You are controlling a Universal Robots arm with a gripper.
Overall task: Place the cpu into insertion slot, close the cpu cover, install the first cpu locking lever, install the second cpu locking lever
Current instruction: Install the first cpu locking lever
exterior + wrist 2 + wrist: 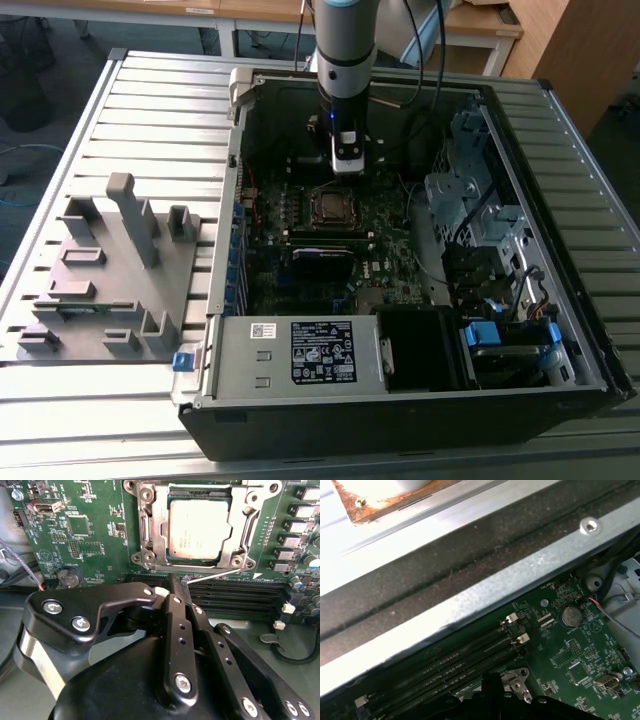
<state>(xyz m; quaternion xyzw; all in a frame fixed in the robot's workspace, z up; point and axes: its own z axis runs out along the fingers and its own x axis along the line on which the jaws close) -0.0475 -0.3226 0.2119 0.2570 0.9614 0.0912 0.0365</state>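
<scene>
Open computer case (400, 400), viewed from above. The chip (200, 527) sits seated on the green board (90, 555), with the metal cover (156, 530) folded down around it. The gripper (176, 582), jaws pressed together, hangs at the end of a thin wire lever (220, 575). That lever appears not yet latched, so the locking steps seem to remain.

Exterior view: black label (322, 352) w/ white print + a row of symbols on power supply (240, 368), near side of case. Too small to read. White sticker (262, 331) just to the exterior view's left of it, barcode-type, illegible. Second wrist view: faint print lines on cpu (200, 527) top, not legible. Motherboard (95, 550) has white silkscreen marks in both wrist views; none readable.
</scene>
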